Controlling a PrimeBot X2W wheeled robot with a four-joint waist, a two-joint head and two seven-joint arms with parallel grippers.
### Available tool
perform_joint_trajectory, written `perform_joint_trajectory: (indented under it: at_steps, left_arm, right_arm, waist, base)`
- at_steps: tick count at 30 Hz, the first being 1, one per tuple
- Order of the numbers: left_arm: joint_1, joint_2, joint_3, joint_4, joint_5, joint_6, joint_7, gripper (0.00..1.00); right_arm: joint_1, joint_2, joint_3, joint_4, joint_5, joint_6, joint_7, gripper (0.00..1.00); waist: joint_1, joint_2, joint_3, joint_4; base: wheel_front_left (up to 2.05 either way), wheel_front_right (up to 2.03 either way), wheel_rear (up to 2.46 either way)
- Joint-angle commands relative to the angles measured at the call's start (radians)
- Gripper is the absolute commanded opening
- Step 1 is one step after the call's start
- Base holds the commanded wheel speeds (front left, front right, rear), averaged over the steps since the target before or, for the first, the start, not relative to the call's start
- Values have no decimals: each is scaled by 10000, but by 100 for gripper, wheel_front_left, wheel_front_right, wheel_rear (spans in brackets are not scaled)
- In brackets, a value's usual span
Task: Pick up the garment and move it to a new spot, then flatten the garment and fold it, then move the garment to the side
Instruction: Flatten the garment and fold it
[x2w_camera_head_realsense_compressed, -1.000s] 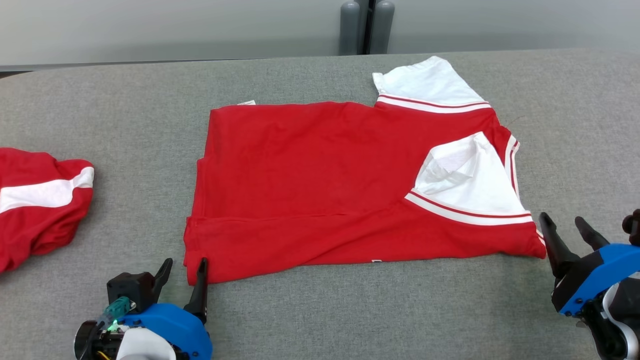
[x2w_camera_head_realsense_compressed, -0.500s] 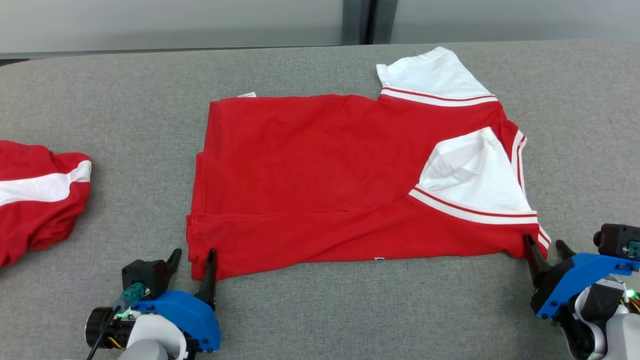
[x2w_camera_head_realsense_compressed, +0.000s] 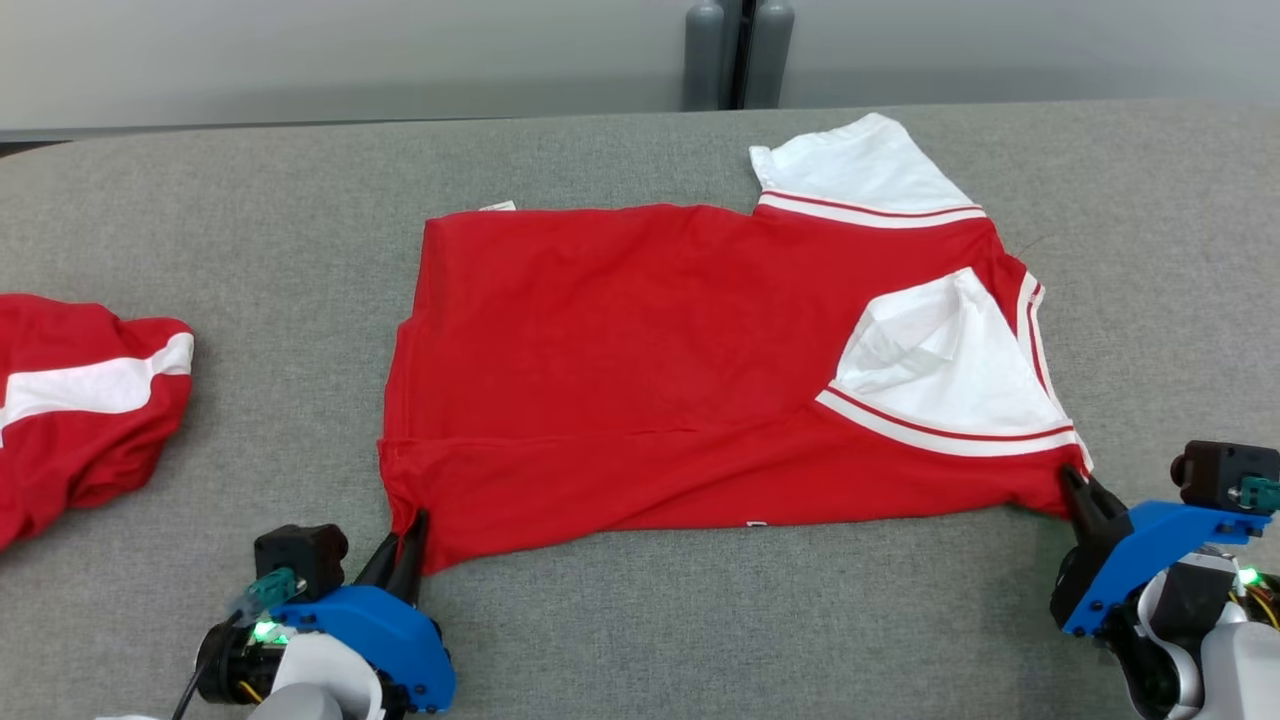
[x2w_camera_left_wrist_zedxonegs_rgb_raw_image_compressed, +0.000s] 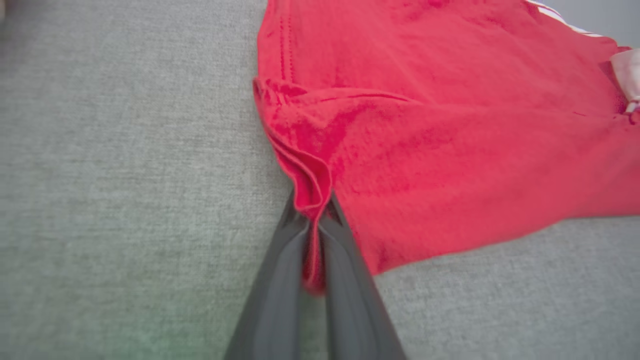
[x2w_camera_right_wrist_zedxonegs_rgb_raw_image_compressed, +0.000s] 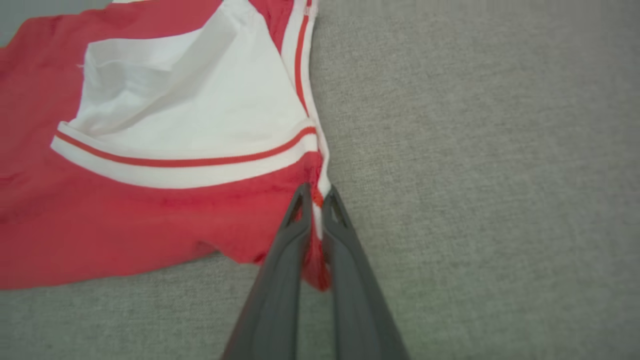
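Bright, even light from above; we note faint soft shadows along the garment (x2w_camera_head_realsense_compressed: 640, 370) hems, no glare. Head view sharp. Both wrist views: dark fingers (x2w_camera_left_wrist_zedxonegs_rgb_raw_image_compressed: 275, 300) blurred near the bottom edge. Left wrist view: green tint on the table (x2w_camera_left_wrist_zedxonegs_rgb_raw_image_compressed: 125, 320).

Table (x2w_camera_head_realsense_compressed: 640, 640): wide, covered in grey woven cloth; far edge curves away at the left corner. Behind it, a plain pale grey wall (x2w_camera_head_realsense_compressed: 300, 50). Two dark grey round posts (x2w_camera_head_realsense_compressed: 705, 55) stand side by side past the far edge, with a black gap (x2w_camera_head_realsense_compressed: 738, 50) between them. Light even and soft; shadows faint.
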Motion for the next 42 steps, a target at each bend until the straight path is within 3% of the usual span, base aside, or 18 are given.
perform_joint_trajectory:
  at_steps: [1,9,22,23,24,34,38,42]
  left_arm:
    - [274,111,102,-44,-125,55,-27,0]
    - [1083,575,534,-1376,-569,427,39,0]
    - [3067,1188,490,-4141,-975,1564,1016,0]
    - [3076,1231,418,-4135,-882,1607,1055,39]
    - [3041,1201,421,-4094,-858,1616,1014,100]
    - [2775,1366,361,-3954,-1043,1457,1488,100]
    - [1932,1792,408,-3877,-725,1228,1766,100]
    - [549,1774,306,-3543,-473,1087,2346,100]
  right_arm:
    - [129,-3,-56,-247,-87,1,69,0]
    - [941,-15,-162,-1511,50,-1,818,0]
    - [2454,-13,-457,-2753,647,-1,1701,0]
    - [2511,-14,-441,-2726,694,1,1731,0]
    - [2556,-12,-431,-2676,744,1,1753,99]
    - [1999,-15,-237,-3208,218,1,2104,100]
    - [1240,-280,22,-3690,-97,1,2492,100]
    - [95,-680,490,-3724,-87,1,2877,100]
  waist:
    - [-1,0,-90,-36]
    - [-1,0,-483,-82]
    - [-1,0,-707,98]
    - [-1,0,-711,115]
    - [-1,0,-719,126]
    - [-1,0,-831,-12]
    - [-1,0,-717,-34]
    - [-1,0,-451,-6]
  base:
    - [0,0,0]
    - [0,0,0]
    - [0,0,0]
    - [0,0,0]
    - [0,0,0]
    - [0,0,0]
    - [0,0,0]
    - [0,0,0]
